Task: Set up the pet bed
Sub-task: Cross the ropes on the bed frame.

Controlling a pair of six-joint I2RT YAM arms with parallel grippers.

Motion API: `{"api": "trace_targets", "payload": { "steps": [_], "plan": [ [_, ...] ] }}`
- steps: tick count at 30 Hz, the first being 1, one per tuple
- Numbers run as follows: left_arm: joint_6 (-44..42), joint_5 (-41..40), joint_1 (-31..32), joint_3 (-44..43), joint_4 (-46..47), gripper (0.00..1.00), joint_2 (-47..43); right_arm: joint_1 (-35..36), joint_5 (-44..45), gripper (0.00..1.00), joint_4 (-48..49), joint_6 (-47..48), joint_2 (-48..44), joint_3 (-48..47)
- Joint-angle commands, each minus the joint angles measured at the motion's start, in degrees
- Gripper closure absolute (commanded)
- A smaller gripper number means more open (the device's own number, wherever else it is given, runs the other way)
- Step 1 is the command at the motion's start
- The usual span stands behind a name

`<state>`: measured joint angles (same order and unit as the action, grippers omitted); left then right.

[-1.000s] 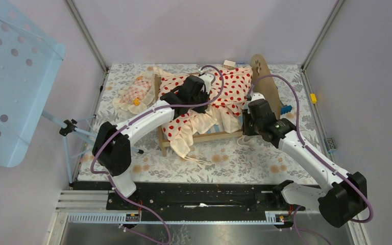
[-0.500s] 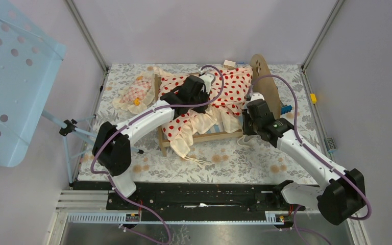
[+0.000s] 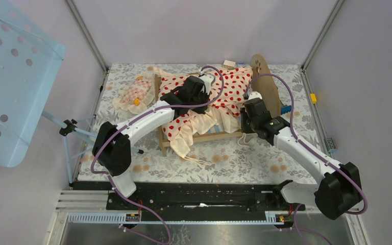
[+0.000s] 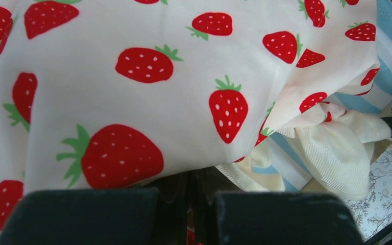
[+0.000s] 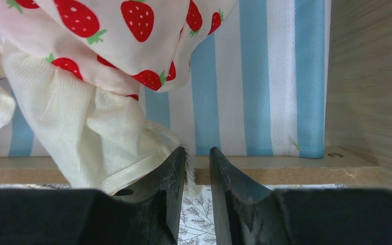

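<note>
At the middle of the flowered table cover [image 3: 224, 163], toward its far edge, stands the pet bed [image 3: 204, 136]. Its rounded headboard [image 3: 262, 71] is on the right and the striped mattress [image 5: 255, 76] sits in the frame. The strawberry blanket [image 3: 229, 84] lies on top but bunched, with one ruffled end spilling over the near rail, so spreading it flat appears to remain. The pink pillow [image 3: 135, 94] lies on the cover left of the bed, not yet placed.

The left arm reaches over the bed from the near left, and the left gripper [image 4: 191, 194] is clenched, apparently pinching a fold of blanket. The right arm bends in at the bed's near right corner, with the right gripper [image 5: 198, 158] low at the rail. Its jaws stand a narrow gap apart with the ruffle hem against one finger; whether they nip it I cannot tell.
</note>
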<state>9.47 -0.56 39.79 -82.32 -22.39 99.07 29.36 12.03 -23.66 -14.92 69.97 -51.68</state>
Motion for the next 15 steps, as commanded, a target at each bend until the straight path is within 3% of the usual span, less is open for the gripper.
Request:
{"api": "trace_targets", "payload": {
  "steps": [1, 8, 15],
  "plan": [
    [-0.77, -0.37, -0.42, 0.25, 1.12, 1.0, -2.04, 0.33, 3.7, 0.68, -0.13, 0.94, 1.84, -0.51],
    [-0.77, -0.5, -0.44, 0.33, 1.12, 1.0, -2.04, 0.34, 4.5, 0.69, -0.56, 1.1, 1.64, -0.14],
    [-0.77, -0.32, -0.45, 0.04, 1.04, 1.0, -1.87, 0.34, -0.98, 0.69, 0.23, 3.03, 3.31, -0.98]
  ]
}}
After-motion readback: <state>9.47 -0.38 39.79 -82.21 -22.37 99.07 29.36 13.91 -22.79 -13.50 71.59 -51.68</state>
